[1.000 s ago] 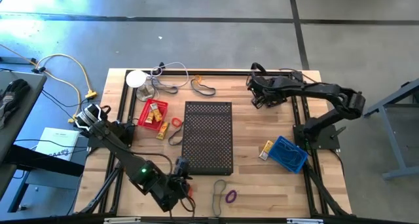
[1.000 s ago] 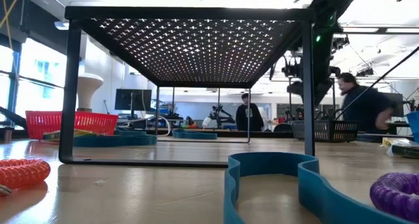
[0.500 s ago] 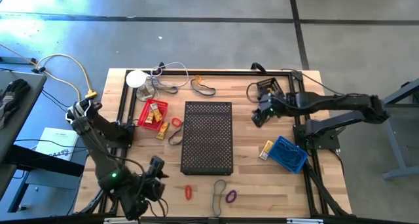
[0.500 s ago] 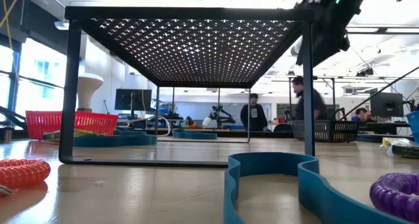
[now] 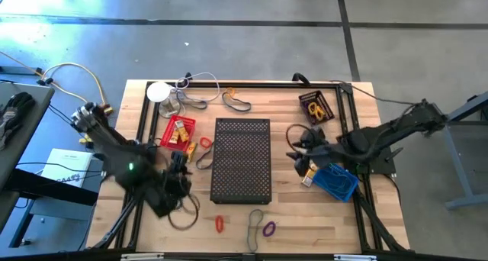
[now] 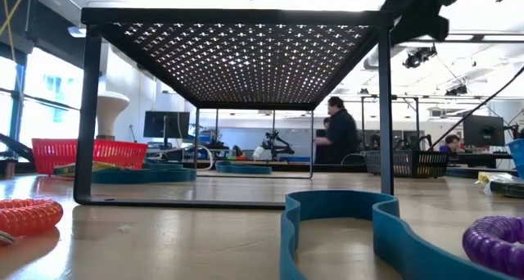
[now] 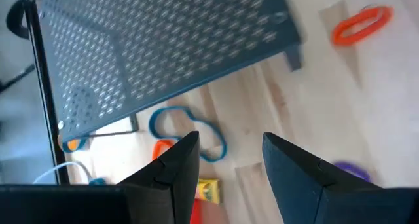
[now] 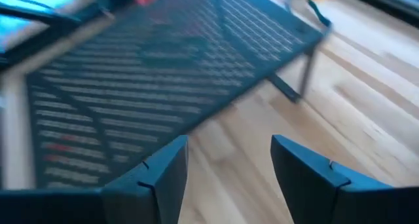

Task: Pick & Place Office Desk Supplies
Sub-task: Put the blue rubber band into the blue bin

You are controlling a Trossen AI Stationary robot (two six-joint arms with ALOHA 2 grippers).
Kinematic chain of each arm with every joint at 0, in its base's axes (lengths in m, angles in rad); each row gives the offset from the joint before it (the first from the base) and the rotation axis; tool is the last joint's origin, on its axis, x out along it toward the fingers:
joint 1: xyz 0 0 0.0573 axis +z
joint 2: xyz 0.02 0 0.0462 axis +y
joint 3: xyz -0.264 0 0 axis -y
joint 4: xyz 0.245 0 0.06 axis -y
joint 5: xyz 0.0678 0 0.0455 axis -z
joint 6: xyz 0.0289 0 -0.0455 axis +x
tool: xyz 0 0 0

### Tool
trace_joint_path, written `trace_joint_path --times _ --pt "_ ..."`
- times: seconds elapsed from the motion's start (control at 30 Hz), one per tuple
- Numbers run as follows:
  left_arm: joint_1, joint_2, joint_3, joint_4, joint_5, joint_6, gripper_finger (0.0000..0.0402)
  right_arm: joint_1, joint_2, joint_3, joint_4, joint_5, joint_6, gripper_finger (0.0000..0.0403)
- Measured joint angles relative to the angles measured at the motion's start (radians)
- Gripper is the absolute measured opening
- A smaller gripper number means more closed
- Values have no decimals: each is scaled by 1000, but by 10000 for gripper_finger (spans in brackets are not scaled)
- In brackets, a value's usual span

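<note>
Wooden tabletop, loops scattered round the perforated stand (image 5: 242, 160) — both arms between picks. Left gripper (image 5: 177, 177) and right gripper (image 5: 300, 149) flank it, jaws apart, empty. Next, probably move to the red basket and blue basket.

Grey concrete floor (image 5: 252, 40) around the wooden table (image 5: 290, 207) — bright windows (image 6: 49, 92), ceiling lights beyond.

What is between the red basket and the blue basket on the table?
In the high view, the black perforated stand lies between the red basket and the blue basket. The right end effector hangs there too, with bare wood around.
</note>
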Motion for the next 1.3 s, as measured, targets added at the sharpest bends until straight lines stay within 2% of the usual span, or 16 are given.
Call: trace_joint_path --times 0.13,0.33,0.47,0.53,0.63,0.83,0.97,1.13,1.3 --pt "107 -152 -148 114 96 66 159 103 32 0 90 95 -6 205" --pt "241 -408 -509 465 212 92 159 186 99 1 206 213 -75 205" --pt "281 -502 -723 718 311 146 159 195 139 1 241 294 -154 205" --pt "285 -522 -799 811 312 165 159 190 157 1 253 311 -181 205" --pt "287 -526 -876 901 307 176 159 180 181 1 259 316 -192 205" --pt "290 -479 -953 969 268 77 159 162 236 1 308 318 -216 205" --pt "290 -430 -976 1024 239 53 159 153 267 1 335 317 -246 205" --pt "291 -352 -979 1062 84 -2 159 152 287 1 341 317 -249 205" --pt "310 -255 -979 1073 102 -19 159 152 287 1 354 317 -273 205"
